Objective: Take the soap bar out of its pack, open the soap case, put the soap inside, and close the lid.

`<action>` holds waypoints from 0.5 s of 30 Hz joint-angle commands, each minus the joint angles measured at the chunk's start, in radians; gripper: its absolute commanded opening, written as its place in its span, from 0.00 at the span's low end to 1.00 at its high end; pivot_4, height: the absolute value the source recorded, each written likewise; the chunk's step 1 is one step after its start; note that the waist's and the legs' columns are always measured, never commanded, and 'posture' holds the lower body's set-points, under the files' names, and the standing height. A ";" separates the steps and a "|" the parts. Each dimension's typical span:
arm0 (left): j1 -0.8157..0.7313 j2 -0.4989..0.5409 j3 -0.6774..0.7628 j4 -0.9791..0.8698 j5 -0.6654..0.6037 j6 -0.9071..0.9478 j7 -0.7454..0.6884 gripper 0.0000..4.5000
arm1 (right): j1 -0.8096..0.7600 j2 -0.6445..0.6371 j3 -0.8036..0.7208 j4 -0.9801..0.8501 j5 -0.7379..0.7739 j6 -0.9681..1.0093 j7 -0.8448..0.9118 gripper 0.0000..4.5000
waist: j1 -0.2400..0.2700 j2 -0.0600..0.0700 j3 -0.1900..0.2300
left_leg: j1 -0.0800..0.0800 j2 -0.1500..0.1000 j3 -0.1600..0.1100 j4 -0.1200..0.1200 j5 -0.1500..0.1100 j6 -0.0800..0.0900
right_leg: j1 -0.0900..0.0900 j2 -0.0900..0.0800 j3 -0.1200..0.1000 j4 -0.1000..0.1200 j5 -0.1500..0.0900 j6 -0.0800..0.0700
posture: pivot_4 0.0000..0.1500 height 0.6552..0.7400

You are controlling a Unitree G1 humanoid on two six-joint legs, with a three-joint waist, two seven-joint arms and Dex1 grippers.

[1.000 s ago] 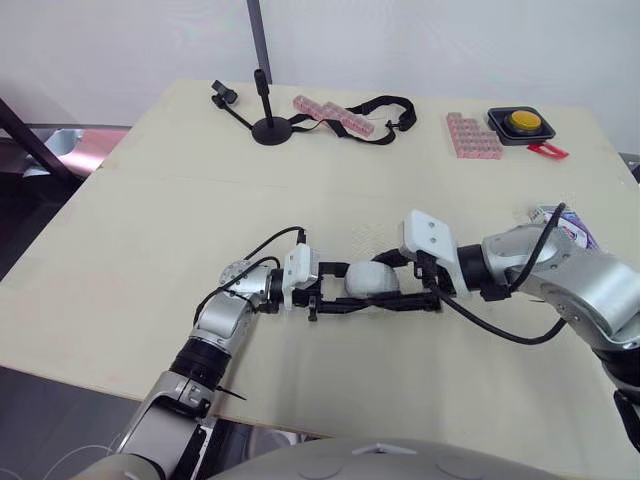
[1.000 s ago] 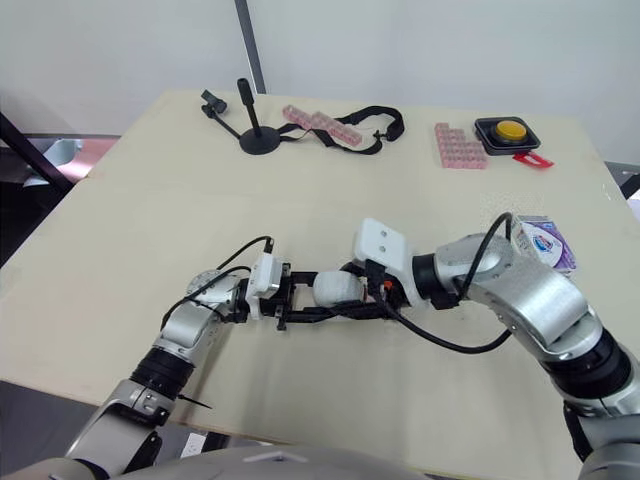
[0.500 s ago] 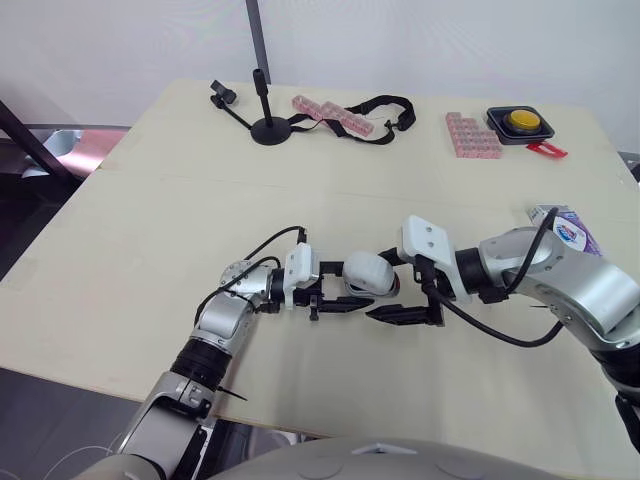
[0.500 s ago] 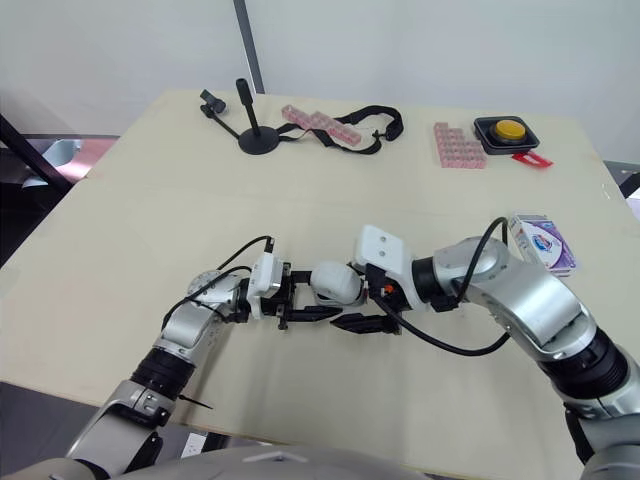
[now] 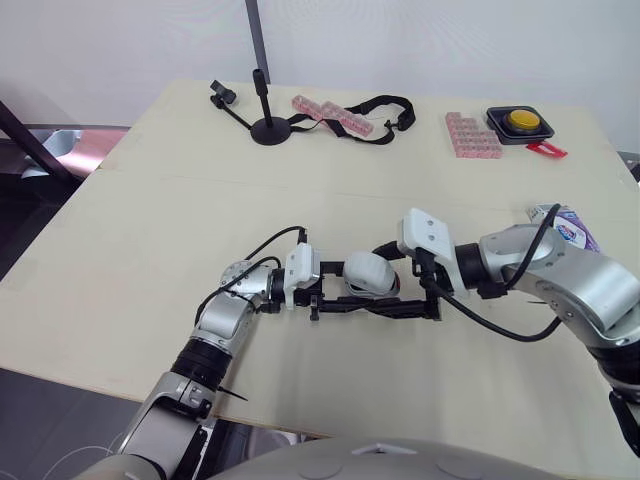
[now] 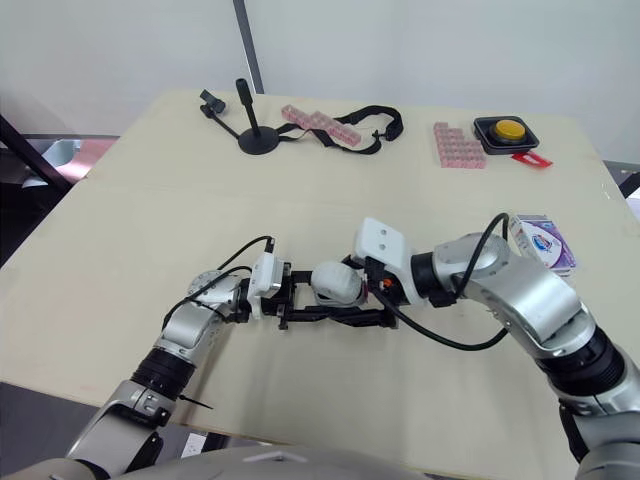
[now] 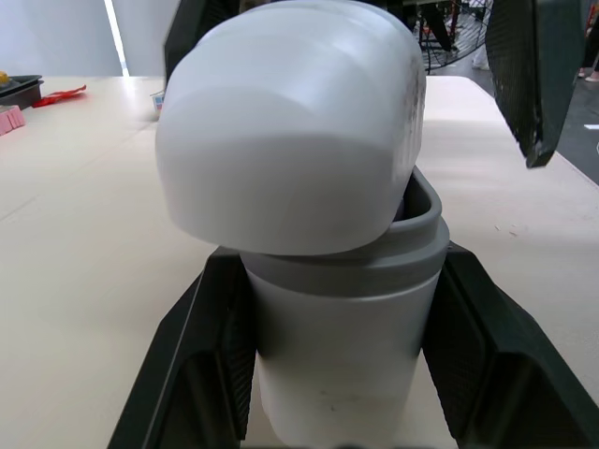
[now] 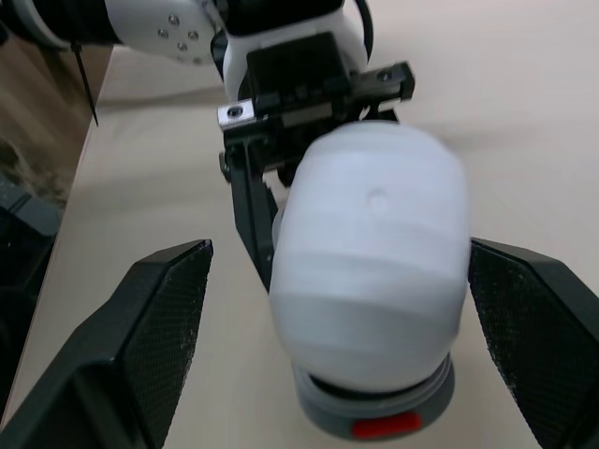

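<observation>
The soap case has a white domed lid sitting askew on its grey base, with a gap along one side. My left gripper is shut on the base, one finger pressed against each side. My right gripper faces it from the right and is open. Its fingers stand wide on both sides of the lid without touching it. A red latch shows on the base. The purple-and-white soap pack lies at the table's right edge, beyond my right arm.
At the back of the table stand a black mini tripod, a pink pill strip with a black strap, a pink block tray and a yellow button in a black box. The table's front edge runs close below my arms.
Half a second ago my right gripper had dropped toward the table's front, off the case. It is back level with the lid now. The left gripper still holds the case.
</observation>
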 commanded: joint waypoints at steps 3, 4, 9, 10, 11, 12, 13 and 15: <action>0.001 0.008 -0.003 -0.024 0.002 0.002 0.001 0.42 | -0.025 0.020 -0.042 -0.011 0.033 0.016 -0.021 0.99 | 0.000 0.000 0.000 | 0.000 0.000 0.000 0.000 0.000 0.000 | 0.000 0.000 0.000 0.000 0.000 0.000 | 1.00 1.00; 0.001 0.008 -0.002 -0.024 0.002 0.003 0.001 0.42 | -0.026 0.023 -0.044 -0.011 0.036 0.019 -0.024 0.99 | 0.000 0.000 0.000 | 0.000 0.000 0.000 0.000 0.000 0.000 | 0.000 0.000 0.000 0.000 0.000 0.000 | 1.00 1.00; 0.001 0.009 -0.002 -0.026 0.002 0.006 0.002 0.42 | -0.026 0.027 -0.046 -0.010 0.041 0.031 -0.034 0.99 | 0.000 0.000 0.000 | 0.000 0.000 0.000 0.000 0.000 0.000 | 0.000 0.000 0.000 0.000 0.000 0.000 | 1.00 1.00; 0.001 0.009 -0.002 -0.027 0.002 0.006 0.002 0.42 | -0.026 0.027 -0.046 -0.010 0.041 0.032 -0.035 0.99 | 0.000 0.000 0.000 | 0.000 0.000 0.000 0.000 0.000 0.000 | 0.000 0.000 0.000 0.000 0.000 0.000 | 1.00 1.00; 0.001 0.009 -0.003 -0.027 0.002 0.006 0.002 0.42 | -0.024 0.026 -0.046 -0.011 0.043 0.031 -0.033 0.99 | 0.000 0.000 0.000 | 0.000 0.000 0.000 0.000 0.000 0.000 | 0.000 0.000 0.000 0.000 0.000 0.000 | 1.00 1.00; 0.001 0.009 -0.003 -0.027 0.003 0.007 0.002 0.42 | -0.023 0.023 -0.046 -0.012 0.044 0.027 -0.029 0.99 | 0.000 0.000 0.000 | 0.000 0.000 0.000 0.000 0.000 0.000 | 0.000 0.000 0.000 0.000 0.000 0.000 | 1.00 1.00; 0.001 0.009 -0.004 -0.027 0.003 0.007 0.002 0.42 | -0.022 0.019 -0.045 -0.014 0.044 0.024 -0.024 0.99 | 0.000 0.000 0.000 | 0.000 0.000 0.000 0.000 0.000 0.000 | 0.000 0.000 0.000 0.000 0.000 0.000 | 1.00 1.00; 0.001 0.008 -0.004 -0.026 0.003 0.007 0.002 0.42 | -0.024 0.014 -0.040 -0.015 0.043 0.017 -0.015 0.99 | 0.000 0.000 0.000 | 0.000 0.000 0.000 0.000 0.000 0.000 | 0.000 0.000 0.000 0.000 0.000 0.000 | 1.00 1.00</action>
